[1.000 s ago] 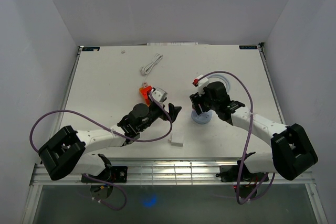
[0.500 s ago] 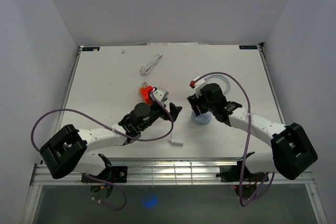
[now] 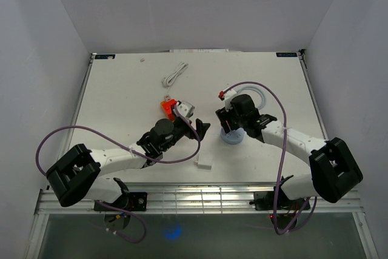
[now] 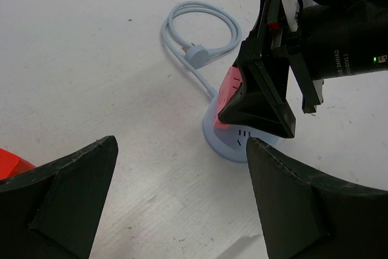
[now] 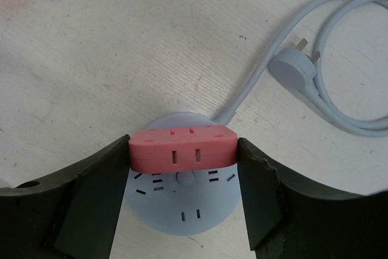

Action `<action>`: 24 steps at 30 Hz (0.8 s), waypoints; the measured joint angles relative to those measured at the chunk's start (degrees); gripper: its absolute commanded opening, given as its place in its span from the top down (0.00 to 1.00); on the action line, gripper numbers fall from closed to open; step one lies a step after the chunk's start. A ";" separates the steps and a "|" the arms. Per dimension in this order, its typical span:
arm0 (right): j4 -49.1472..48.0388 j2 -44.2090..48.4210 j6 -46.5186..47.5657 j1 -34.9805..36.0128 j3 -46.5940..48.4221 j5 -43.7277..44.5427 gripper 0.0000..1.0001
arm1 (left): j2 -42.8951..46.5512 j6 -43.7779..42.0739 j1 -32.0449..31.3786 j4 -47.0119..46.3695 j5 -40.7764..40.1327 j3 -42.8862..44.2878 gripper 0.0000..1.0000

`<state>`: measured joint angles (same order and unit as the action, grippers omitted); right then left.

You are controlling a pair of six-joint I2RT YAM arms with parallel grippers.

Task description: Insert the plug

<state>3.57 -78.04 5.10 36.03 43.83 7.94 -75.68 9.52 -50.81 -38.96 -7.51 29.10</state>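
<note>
Right wrist | plug [image 5: 182, 147] long axis finger-to-finger, right fingers [image 5: 91, 198] gripping ends | left fingers [image 4: 66, 192] wide

White tabletop [image 3: 121, 95]; plain pale walls [image 3: 194, 4] on three sides; even light.

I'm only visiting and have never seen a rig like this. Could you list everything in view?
round socket hub: one, pale blue, centre-right of the table, below the right gripper
cord with wall plug: one, pale blue, looped behind the hub
adapter plug: one, pink, clamped over the hub's top
coiled cable: one, white, far middle of the table
orange block: one, orange-red, beside the left arm's wrist
small block: one, white, near edge, middle
table: one, white
left gripper: one, black, open, empty
right gripper: one, black, closed on the adapter plug
</note>
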 measured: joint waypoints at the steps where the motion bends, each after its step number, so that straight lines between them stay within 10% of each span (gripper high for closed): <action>1: 0.07 0.00 -0.28 0.00 0.00 0.02 0.73 | 0.00 0.00 0.00 0.00 0.02 0.00 0.02; 24: -0.90 3.58 -11.21 3.87 -3.56 5.68 0.75 | 0.00 0.00 0.00 0.02 -0.02 0.00 0.02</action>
<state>2.68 -74.46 -6.11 39.90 40.27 13.63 -75.68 9.52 -50.81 -38.94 -7.53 29.10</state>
